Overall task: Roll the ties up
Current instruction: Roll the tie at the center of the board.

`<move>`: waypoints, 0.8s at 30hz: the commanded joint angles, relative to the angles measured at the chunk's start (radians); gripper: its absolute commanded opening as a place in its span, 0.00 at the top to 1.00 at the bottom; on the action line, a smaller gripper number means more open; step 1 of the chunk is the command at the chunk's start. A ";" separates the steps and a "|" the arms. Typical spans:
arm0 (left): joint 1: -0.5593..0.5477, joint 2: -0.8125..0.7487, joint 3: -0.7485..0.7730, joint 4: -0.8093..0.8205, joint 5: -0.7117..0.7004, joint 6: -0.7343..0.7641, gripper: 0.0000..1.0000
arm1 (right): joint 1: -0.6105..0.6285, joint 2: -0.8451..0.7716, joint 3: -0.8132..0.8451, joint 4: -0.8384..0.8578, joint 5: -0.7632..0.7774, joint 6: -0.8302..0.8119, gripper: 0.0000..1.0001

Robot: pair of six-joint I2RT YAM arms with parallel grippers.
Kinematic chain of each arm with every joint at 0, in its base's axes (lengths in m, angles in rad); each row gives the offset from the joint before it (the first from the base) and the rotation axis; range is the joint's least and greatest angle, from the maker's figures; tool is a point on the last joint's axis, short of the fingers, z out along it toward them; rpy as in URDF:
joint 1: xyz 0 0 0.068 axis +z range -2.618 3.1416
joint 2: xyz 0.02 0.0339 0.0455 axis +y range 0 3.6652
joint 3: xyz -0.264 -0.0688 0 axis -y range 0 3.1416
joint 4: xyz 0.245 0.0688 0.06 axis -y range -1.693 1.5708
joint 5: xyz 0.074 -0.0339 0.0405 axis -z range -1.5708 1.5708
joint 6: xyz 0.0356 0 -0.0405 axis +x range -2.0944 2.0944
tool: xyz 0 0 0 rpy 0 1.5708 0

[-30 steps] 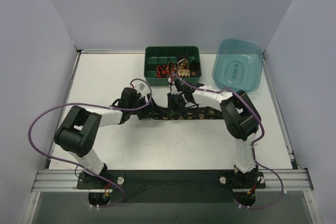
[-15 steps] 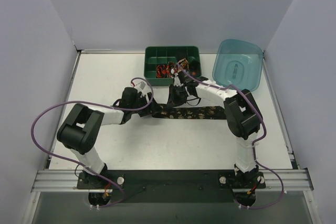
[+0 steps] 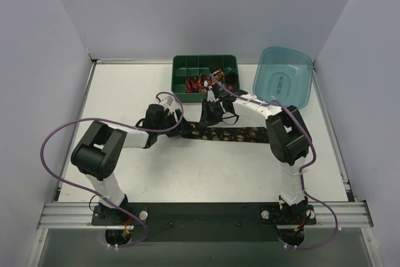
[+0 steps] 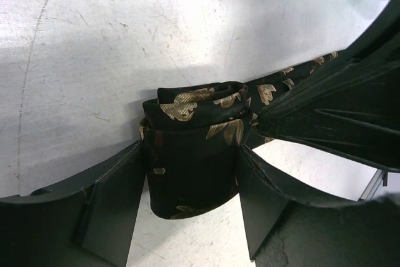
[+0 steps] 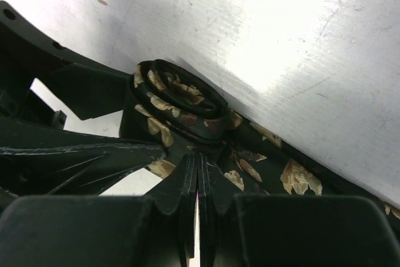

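A long black tie with gold motifs lies flat across the middle of the table. Its left end is wound into a coil, which also shows in the right wrist view. My left gripper is shut on that coil, with one finger on each side of it. My right gripper is shut, and its joined fingertips press on the tie just beside the coil. Small rolled ties lie in the green tray.
The dark green compartment tray stands at the back centre, just behind my right gripper. A translucent teal tub stands at the back right. Both arms reach in over the table's middle, and their purple cables arch above them.
My right gripper has moved slightly farther back, toward the tray. The left arm has shifted a little with the coil. The flat tie strip now lies straighter.
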 commanded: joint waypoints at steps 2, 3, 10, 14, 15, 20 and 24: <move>0.003 0.006 0.019 -0.033 -0.041 0.035 0.33 | 0.010 0.042 0.046 -0.031 0.025 0.000 1.00; 0.000 0.000 0.025 -0.059 -0.044 0.042 0.33 | 0.012 0.048 0.049 -0.032 0.024 0.001 1.00; -0.011 -0.072 0.122 -0.281 -0.110 0.152 0.33 | 0.023 0.068 0.075 -0.034 0.021 0.007 1.00; -0.025 -0.099 0.191 -0.431 -0.148 0.210 0.34 | 0.024 0.084 0.084 -0.023 0.013 0.018 1.00; -0.029 -0.100 0.207 -0.452 -0.160 0.221 0.33 | 0.024 0.088 0.084 -0.014 0.005 0.021 1.00; -0.057 -0.106 0.249 -0.502 -0.199 0.256 0.34 | 0.027 0.102 0.095 -0.002 -0.006 0.032 1.00; -0.051 -0.096 0.240 -0.493 -0.208 0.258 0.34 | 0.027 0.107 0.091 -0.002 0.004 0.032 1.00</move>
